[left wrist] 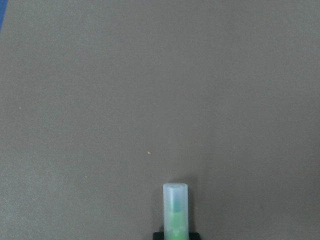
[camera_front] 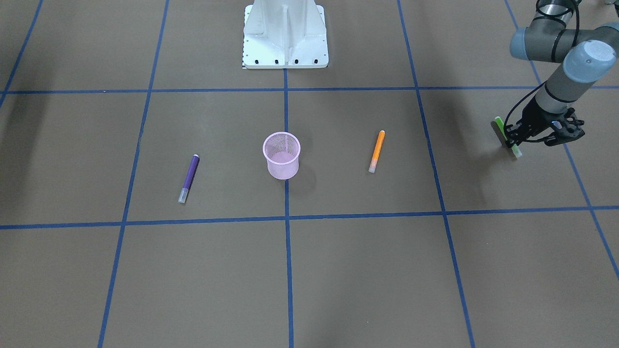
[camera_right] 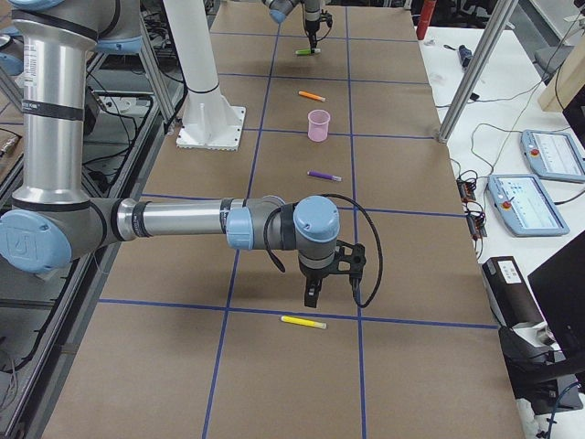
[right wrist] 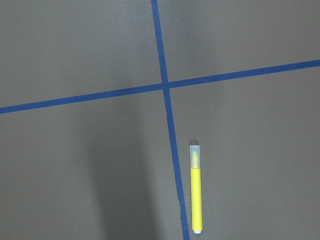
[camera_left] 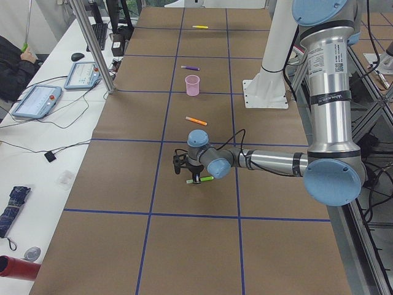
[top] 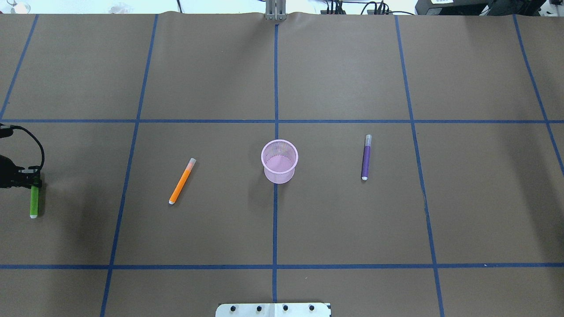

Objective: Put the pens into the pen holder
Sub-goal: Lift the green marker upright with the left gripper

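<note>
Purple pen (camera_front: 188, 178), orange pen (camera_front: 376, 151) — outside pen holder (camera_front: 283, 166).

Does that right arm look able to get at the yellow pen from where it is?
Probably yes. The right gripper hangs high over the yellow pen, which lies alone on the table with nothing between them.

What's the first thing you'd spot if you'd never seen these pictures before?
The pink cup, standing empty in the middle of the table, with an orange pen lying on one side and a purple pen on the other. Next, the left gripper far out on the robot's left, shut on a green pen. A yellow pen lies alone towards the table's other end, by a blue tape crossing.
</note>
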`<action>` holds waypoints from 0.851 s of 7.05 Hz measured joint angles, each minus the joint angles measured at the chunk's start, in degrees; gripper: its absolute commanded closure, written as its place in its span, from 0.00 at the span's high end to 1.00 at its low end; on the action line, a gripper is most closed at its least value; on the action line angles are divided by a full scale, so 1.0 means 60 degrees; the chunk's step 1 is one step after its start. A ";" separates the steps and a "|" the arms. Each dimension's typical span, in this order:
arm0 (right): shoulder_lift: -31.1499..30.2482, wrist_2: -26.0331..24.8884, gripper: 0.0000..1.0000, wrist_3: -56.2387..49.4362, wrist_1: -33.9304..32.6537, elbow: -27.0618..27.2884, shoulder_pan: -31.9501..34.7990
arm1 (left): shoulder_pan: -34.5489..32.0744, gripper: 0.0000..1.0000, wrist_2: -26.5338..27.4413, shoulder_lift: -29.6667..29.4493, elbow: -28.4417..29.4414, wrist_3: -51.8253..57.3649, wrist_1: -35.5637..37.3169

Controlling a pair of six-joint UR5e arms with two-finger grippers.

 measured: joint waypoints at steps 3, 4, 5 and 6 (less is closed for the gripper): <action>0.0322 -0.0033 0.99 0.0018 -0.0023 -0.0004 -0.0124 | -0.0812 0.00 0.0462 -0.0112 -0.1415 0.0623 0.0032; 0.0302 -0.0036 0.99 0.0057 0.0001 -0.0090 -0.0267 | -0.1152 0.00 0.0670 -0.0385 -0.1689 0.0926 0.0096; 0.0241 -0.0010 0.99 0.0056 0.0198 -0.0359 -0.0378 | -0.1453 0.00 0.0763 -0.0885 -0.1775 0.1126 0.0214; 0.0222 -0.0002 0.99 0.0052 0.0797 -0.1002 -0.0493 | -0.1625 0.00 0.0804 -0.1530 -0.1784 0.1254 0.0533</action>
